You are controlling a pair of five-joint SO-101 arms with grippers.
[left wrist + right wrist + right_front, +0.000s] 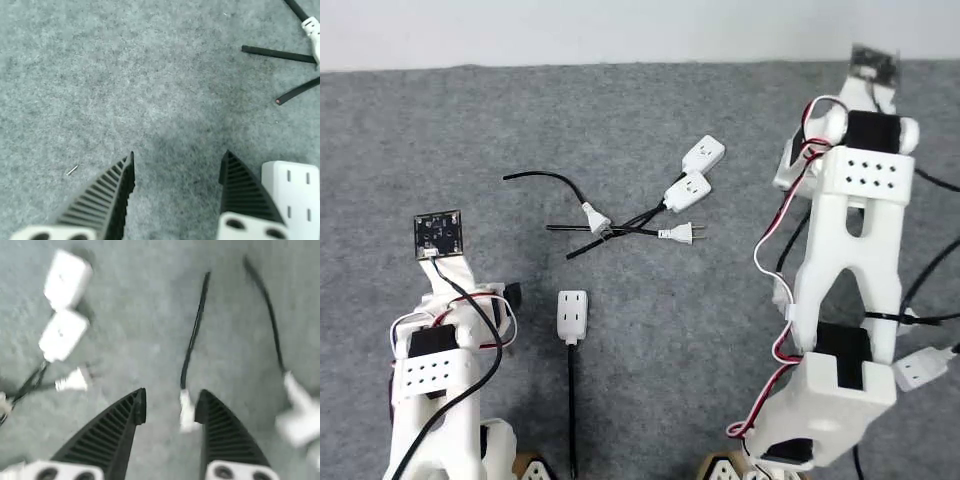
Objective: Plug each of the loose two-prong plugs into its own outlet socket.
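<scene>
Two white outlet sockets (703,153) (687,190) lie mid-table, their black cords crossing by a loose white plug (595,217) and a second plug (680,234) with its prongs bare. A white outlet block (572,312) lies nearer the front, right beside my left gripper (179,155). That gripper is open and holds nothing, with the block (292,195) just outside one finger. My right gripper (172,392) is open well above the mat. A small white plug (187,412) on a black cord shows below, between its fingertips, close to one finger. The two sockets (67,272) (62,335) are off to its side.
Another white socket (920,368) lies by the right arm (850,200), which covers much of the table's right side. The outlet block's black cord (571,410) runs to the front edge. Bare grey mat (470,130) spreads across the far left.
</scene>
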